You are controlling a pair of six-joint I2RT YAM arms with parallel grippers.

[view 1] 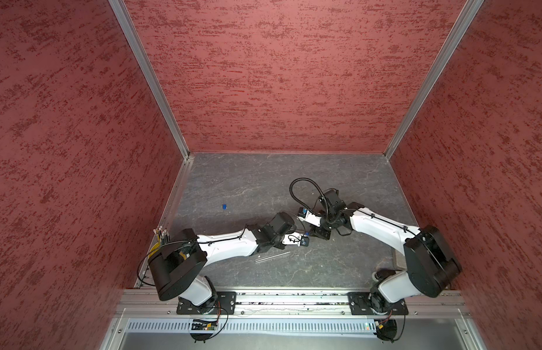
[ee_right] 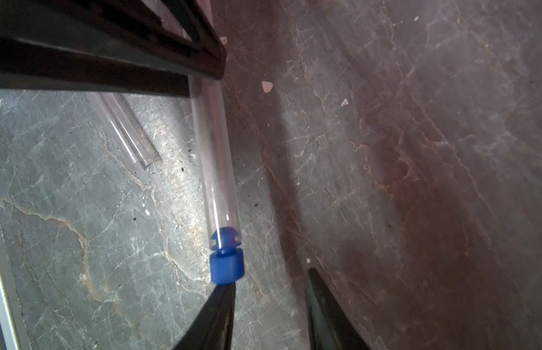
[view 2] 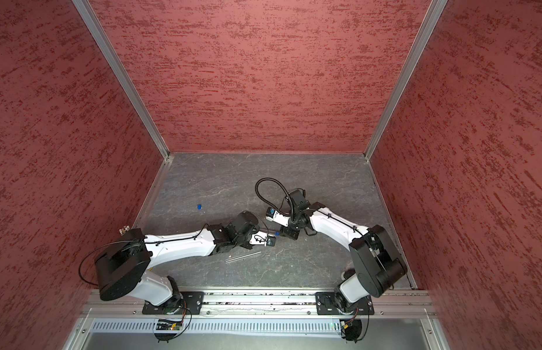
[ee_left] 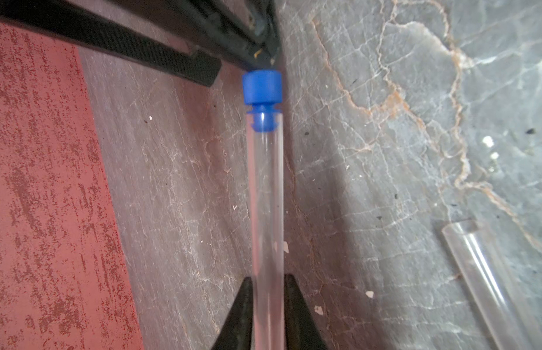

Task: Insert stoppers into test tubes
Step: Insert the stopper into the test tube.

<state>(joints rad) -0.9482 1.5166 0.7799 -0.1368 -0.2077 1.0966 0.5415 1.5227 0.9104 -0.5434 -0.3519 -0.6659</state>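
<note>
My left gripper (ee_left: 268, 280) is shut on a clear test tube (ee_left: 267, 197) near its closed end. A blue stopper (ee_left: 261, 91) sits in the tube's mouth with its plug partly in and its cap still outside. My right gripper (ee_right: 268, 278) is open, and one fingertip (ee_right: 224, 291) presses against the end of the stopper (ee_right: 226, 266) on the held tube (ee_right: 215, 157). In both top views the two arms meet at this stopper (view 1: 306, 234) above the table's middle. A second tube (view 1: 272, 257) lies on the table in front of them. A second stopper (view 1: 224, 206) lies loose further back on the left.
A bundle of dark sticks in a yellow holder (view 1: 162, 235) stands at the table's left edge behind the left arm's base. Red walls close in three sides. A metal rail (view 1: 294, 298) runs along the front. Small white specks (ee_left: 318, 309) dot the grey stone surface.
</note>
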